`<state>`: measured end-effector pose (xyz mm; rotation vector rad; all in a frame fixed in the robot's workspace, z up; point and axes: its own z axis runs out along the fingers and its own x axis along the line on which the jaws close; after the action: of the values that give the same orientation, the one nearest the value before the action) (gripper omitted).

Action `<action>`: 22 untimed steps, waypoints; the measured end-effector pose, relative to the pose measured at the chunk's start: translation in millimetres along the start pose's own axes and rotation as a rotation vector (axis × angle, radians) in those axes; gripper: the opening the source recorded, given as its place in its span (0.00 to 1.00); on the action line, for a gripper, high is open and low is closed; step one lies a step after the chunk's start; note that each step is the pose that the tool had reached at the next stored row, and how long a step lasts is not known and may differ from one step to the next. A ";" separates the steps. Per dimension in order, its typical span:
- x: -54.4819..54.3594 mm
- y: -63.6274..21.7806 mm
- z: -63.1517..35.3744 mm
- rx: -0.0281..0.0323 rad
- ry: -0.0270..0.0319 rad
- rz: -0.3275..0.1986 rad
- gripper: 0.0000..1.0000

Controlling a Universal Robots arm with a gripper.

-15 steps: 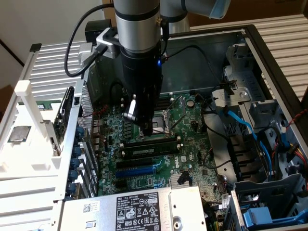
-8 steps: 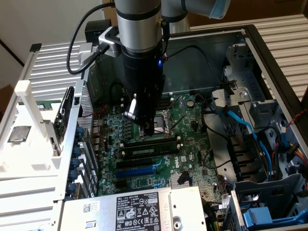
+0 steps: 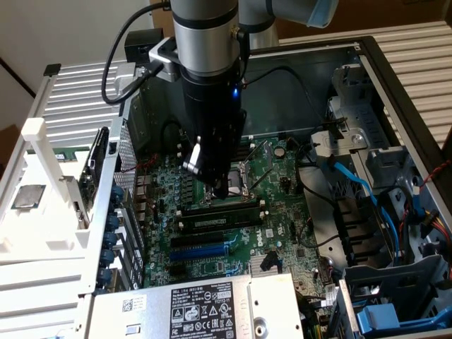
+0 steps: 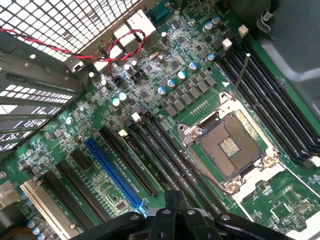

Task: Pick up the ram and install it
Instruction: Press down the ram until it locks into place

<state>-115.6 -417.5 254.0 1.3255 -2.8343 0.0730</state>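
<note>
My gripper (image 3: 222, 189) hangs low inside the open computer case, just above the motherboard (image 3: 275, 176). It is close to the CPU socket (image 4: 231, 145) and the long black memory slots (image 4: 170, 160) beside it. Its fingers (image 4: 172, 207) are shut, with nothing between them. Outside the case, at the exterior view's left, a long thin dark-and-green stick that I take for the ram (image 3: 97, 166) leans on a white rack (image 3: 42, 233), well apart from the gripper. The blue expansion slot (image 4: 112, 172) lies further along the board.
A second bank of empty black slots (image 4: 270, 105) runs on the socket's other side. Red and black wires (image 4: 75, 52) cross near the perforated case wall. Blue cables and drive cages (image 3: 381, 212) crowd the exterior view's right. The power supply (image 3: 198, 307) is at the front. A chip (image 3: 28, 196) rests on the rack.
</note>
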 end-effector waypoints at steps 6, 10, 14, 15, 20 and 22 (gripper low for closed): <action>-1.6 -1.4 0.0 0.0106 0.0048 0.042 0.10; -2.6 -2.5 0.0 0.0202 0.0109 0.067 0.10; -3.6 -3.6 0.1 0.0263 0.0164 0.096 0.10; -3.8 -3.8 0.1 0.0272 0.0178 0.105 0.10; -4.3 -4.4 0.3 0.0285 0.0221 0.153 0.10; -4.3 -4.4 0.5 0.0278 0.0236 0.178 0.10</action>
<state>-109.4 -417.0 253.6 1.0655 -2.9342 0.1291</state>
